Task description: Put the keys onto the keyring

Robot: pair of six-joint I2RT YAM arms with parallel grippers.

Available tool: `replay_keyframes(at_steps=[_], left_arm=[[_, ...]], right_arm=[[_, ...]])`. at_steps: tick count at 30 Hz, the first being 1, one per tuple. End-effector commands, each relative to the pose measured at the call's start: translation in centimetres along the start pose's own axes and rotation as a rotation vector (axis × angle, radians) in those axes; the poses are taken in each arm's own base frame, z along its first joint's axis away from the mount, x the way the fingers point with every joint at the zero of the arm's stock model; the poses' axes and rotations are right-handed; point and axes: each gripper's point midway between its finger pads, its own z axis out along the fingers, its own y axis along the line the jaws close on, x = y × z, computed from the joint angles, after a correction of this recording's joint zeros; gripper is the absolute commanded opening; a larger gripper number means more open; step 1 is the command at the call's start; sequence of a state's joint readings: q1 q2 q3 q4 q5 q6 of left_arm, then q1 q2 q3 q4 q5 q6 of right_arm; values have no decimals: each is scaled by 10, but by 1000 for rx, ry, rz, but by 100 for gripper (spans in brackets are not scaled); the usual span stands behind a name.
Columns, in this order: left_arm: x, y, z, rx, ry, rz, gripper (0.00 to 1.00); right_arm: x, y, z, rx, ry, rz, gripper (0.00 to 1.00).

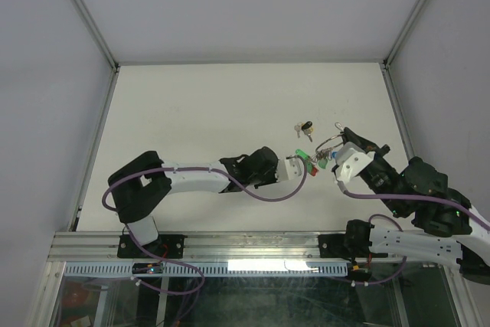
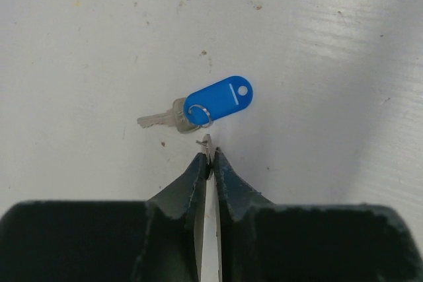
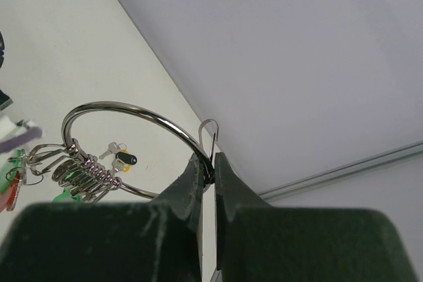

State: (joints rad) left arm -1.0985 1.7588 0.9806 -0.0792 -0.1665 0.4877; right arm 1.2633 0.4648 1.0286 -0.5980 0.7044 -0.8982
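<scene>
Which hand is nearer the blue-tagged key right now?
Left. The left hand has its closed fingertips just short of the blue-tagged key, which lies on the table. The right hand is farther to the right, clamped on the keyring.

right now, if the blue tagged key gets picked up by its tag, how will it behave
The blue-tagged key would probably feel light: a small plastic tag and a short key. Tag and key meet at a small ring, so the key likely dangles. Lying flat on the table, it should slide rather than roll if pushed.
</scene>
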Motion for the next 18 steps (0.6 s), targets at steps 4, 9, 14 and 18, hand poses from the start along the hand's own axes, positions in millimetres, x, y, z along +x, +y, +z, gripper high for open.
replay_keyframes(at_steps=[4, 9, 14, 18], left_arm=[[-40, 42, -54, -24, -217, -279, 4], [-55, 65, -99, -40, -340, -420, 0], [-54, 74, -126, -65, -397, -494, 0], [-43, 69, -112, -58, -346, -536, 2]], right_arm=[[-19, -10, -3, 1, -77, 74, 0], [-30, 4, -1, -73, -134, 77, 0], [-32, 14, 5, -104, -133, 37, 0], [-33, 18, 9, -111, -127, 28, 0]])
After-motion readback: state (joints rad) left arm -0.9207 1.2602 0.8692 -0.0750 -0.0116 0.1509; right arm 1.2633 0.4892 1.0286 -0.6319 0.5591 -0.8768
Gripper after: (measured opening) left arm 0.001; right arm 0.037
